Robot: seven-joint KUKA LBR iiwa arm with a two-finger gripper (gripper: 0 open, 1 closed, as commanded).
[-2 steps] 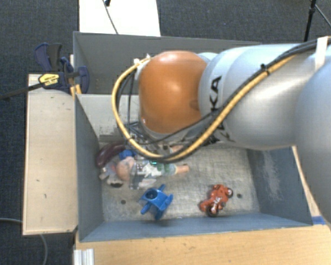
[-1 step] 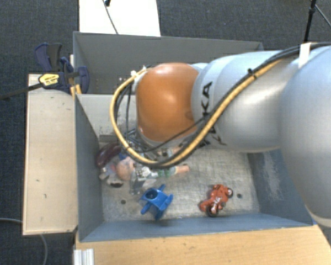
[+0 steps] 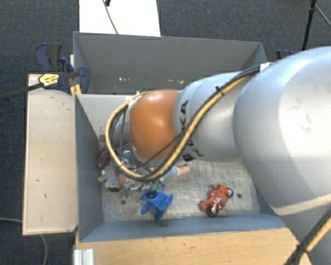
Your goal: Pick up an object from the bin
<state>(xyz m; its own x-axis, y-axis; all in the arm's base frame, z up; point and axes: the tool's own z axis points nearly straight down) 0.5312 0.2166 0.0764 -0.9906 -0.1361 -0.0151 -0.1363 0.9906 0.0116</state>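
Observation:
My gripper (image 3: 123, 155) reaches down into the left part of the bin, and mostly just its grey body peeks out under the arm's orange cover. Right under it lies a small heap of dark and pinkish bits (image 3: 111, 176) against the left wall. A blue plastic toy (image 3: 155, 201) with splayed arms lies just in front of the gripper, near the front wall. A pale peach stick-like piece (image 3: 182, 171) pokes out from under the arm to the right.
A red-and-orange toy figure (image 3: 215, 199) lies by the front wall, toward the right. The thick arm covers the bin's right side and middle. The bin's walls slope in close to the gripper on the left.

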